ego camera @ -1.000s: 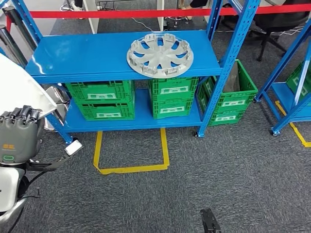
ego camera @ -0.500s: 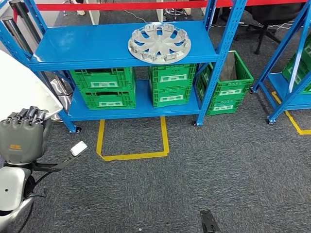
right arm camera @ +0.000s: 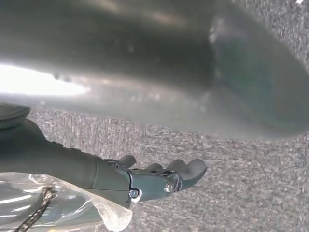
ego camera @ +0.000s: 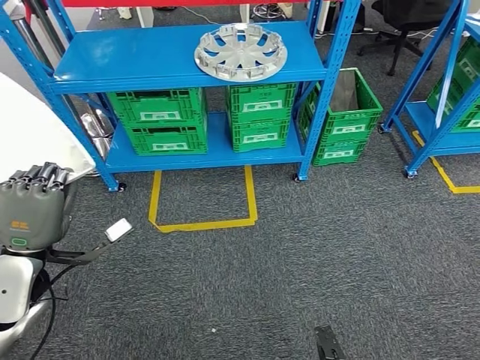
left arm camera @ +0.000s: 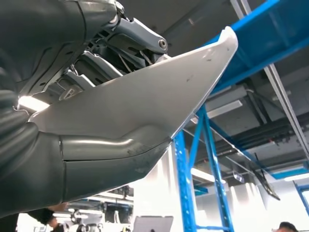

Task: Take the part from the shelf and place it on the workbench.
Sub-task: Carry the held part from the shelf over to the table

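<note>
Nearest, at about eight o'clock in the head view, the left hand point(ego camera: 31, 210) is raised with its fingers curled over the edge of a white panel part point(ego camera: 34, 139), which slants up and away toward ten o'clock; the left wrist view shows that same white part point(left arm camera: 146, 101) clamped between the thumb below and the darker fingers above, so the hand is grasping it; the right hand point(right arm camera: 160, 179) hangs over grey carpet point(right arm camera: 236, 193), its fingers loosely extended and apart, holding nothing; on the floor slightly left of the centre lies a yellow tape outline point(ego camera: 201, 202), just before the blue shelf point(ego camera: 142, 64); on the shelf's lower level stand green crates point(ego camera: 164, 120); on its upper level, toward twelve o'clock, a silver wheel cover point(ego camera: 241, 51) lies flat, well apart from both hands; another green crate point(ego camera: 345, 120) stands on the carpet at one o'clock, beside the shelf's upright.
</note>
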Available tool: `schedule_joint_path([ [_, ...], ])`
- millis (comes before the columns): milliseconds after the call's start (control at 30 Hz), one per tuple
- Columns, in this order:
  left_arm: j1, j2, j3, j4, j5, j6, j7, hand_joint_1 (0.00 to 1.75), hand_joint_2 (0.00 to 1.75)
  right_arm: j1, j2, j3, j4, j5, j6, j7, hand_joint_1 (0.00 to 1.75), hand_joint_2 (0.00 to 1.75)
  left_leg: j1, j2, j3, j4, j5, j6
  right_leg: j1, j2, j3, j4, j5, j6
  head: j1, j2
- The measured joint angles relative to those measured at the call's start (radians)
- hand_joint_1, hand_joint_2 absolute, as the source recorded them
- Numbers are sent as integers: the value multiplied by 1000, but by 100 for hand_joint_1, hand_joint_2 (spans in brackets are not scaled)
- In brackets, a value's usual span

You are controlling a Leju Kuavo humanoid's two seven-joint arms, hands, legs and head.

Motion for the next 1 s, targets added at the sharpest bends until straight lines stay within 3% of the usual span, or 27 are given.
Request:
schedule_joint_path([
  [67, 2, -4, 5, 3, 0, 3, -5, 175, 175, 1, 0, 0, 0, -3, 0, 0, 0, 0, 4, 3, -15, -8, 21, 12, 0, 2, -12, -1, 3, 10, -2, 0],
  [100, 3, -6, 6, 4, 0, 3, -6, 175, 175, 2, 0, 0, 1, -4, 0, 0, 0, 0, 7, 6, -27, -12, 34, 20, 0, 3, -24, 15, -20, 15, 0, 0],
  [133, 4, -9, 8, 5, 0, 3, -6, 175, 175, 2, 0, 0, 1, -5, 0, 0, 0, 0, 10, 8, -42, -16, 48, 26, 0, 4, -39, 52, -62, 20, 2, 0],
  [200, 8, -16, 15, 7, 0, 4, -10, 175, 175, 2, 0, 0, 1, -7, 0, 0, 0, 0, 9, 9, -74, -14, 74, 32, -5, 4, -73, 178, -160, 28, 6, 0],
  [233, 12, -20, 18, 9, 0, 5, -13, 175, 175, 2, 0, 0, 1, -8, 0, 0, 0, 0, 8, 9, -91, -13, 87, 32, -6, 4, -83, 241, -187, 32, 6, 0],
  [267, 15, -24, 21, 10, 0, 6, -18, 175, 175, 2, 0, 0, 1, -9, 0, 0, 0, 0, 8, 9, -106, -11, 98, 31, -7, 4, -82, 282, -190, 34, 6, 0],
  [300, 20, -28, 24, 11, 0, 7, -23, 175, 175, 2, 0, 0, 1, -9, 0, 0, 0, 0, 8, 9, -122, -10, 109, 29, -8, 4, -66, 290, -170, 35, 6, 0],
  [367, 30, -34, 32, 12, 0, 7, -31, 175, 175, 1, 0, 1, 1, -9, 0, 0, 0, 0, 8, 9, -148, -7, 130, 24, -8, 5, 16, 200, -113, 32, 7, 0],
  [433, 36, -38, 44, 13, 0, 8, -36, 175, 175, -2, 0, 1, 1, -9, 0, 0, 0, 0, 6, 8, -167, -4, 149, 16, -6, 7, 126, 42, -111, 25, 6, 0],
  [467, 37, -40, 49, 13, 0, 9, -38, 175, 175, -3, 0, 2, 1, -9, 0, 0, 0, 0, 6, 8, -171, -5, 160, 12, -5, 8, 158, -11, -120, 23, 6, 0],
  [500, 39, -42, 53, 13, 0, 10, -39, 175, 175, -3, 0, 2, 2, -10, 0, 0, 0, 0, 6, 9, -174, -9, 173, 7, -2, 9, 173, -39, -127, 21, 5, 0],
  [567, 44, -46, 59, 14, 0, 10, -42, 175, 175, -2, 0, 2, 2, -10, 0, 1, 0, 0, 7, 7, -179, -18, 187, -3, -3, 7, 160, -48, -109, 11, 5, 0],
  [600, 47, -48, 63, 14, 0, 11, -45, 175, 175, -2, 0, 2, 2, -10, 0, 1, 0, 0, 7, 5, -188, -8, 171, -9, -5, 5, 152, -51, -98, 1, 3, 0],
  [633, 50, -49, 67, 15, 0, 12, -49, 175, 175, -3, 1, 2, 2, -10, 0, 1, 0, 0, 8, 3, -201, 23, 134, -14, -7, 3, 140, -54, -87, -9, 0, 0],
  [700, 60, -56, 78, 16, 0, 17, -72, 175, 175, -4, 1, 3, 2, -11, 0, 1, 0, 0, 11, 1, -235, 147, 34, -23, -7, 1, 116, -53, -68, -23, -5, 0],
  [733, 69, -62, 86, 17, 0, 20, -89, 175, 175, -3, 1, 3, 2, -12, 0, 1, 0, 0, 12, 2, -247, 219, 2, -26, -6, 1, 104, -53, -61, -25, -6, 0],
  [767, 79, -70, 95, 18, 0, 24, -106, 175, 175, -2, 1, 3, 2, -13, 0, 1, 0, 0, 13, 1, -252, 274, -5, -28, -5, 0, 92, -51, -53, -25, -6, 0],
  [800, 89, -77, 104, 19, 0, 26, -120, 175, 175, -2, 1, 3, 2, -13, 0, 1, 0, 0, 13, 1, -244, 299, 10, -29, -5, 0, 80, -49, -45, -24, -6, 0],
  [833, 96, -84, 112, 19, 0, 27, -128, 175, 175, -2, 1, 3, 2, -14, 0, 1, 0, 0, 13, 1, -219, 285, 39, -28, -5, 0, 69, -45, -38, -22, -6, 0],
  [867, 100, -90, 121, 20, 0, 28, -136, 175, 175, -2, 1, 4, 2, -14, 0, 1, 0, 0, 13, 1, -176, 233, 67, -25, -5, 0, 59, -40, -33, -19, -6, 0],
  [900, 103, -95, 130, 20, 0, 28, -144, 175, 175, -2, 1, 4, 2, -14, 0, 1, 0, 0, 12, 1, -123, 161, 73, -20, -5, 0, 50, -35, -29, -16, -6, 0],
  [967, 109, -104, 151, 20, 0, 29, -163, 175, 175, -2, 1, 5, 2, -13, 0, 0, 0, 0, 7, 2, -38, 31, 53, -10, -4, 0, 40, -28, -22, -6, -6, 0],
  [1000, 112, -109, 163, 20, 0, 31, -173, 175, 175, -2, 1, 6, 2, -13, 1, 0, 0, 0, 4, 2, -20, 1, 37, -6, -4, -1, 37, -26, -17, 0, -5, 0],
])
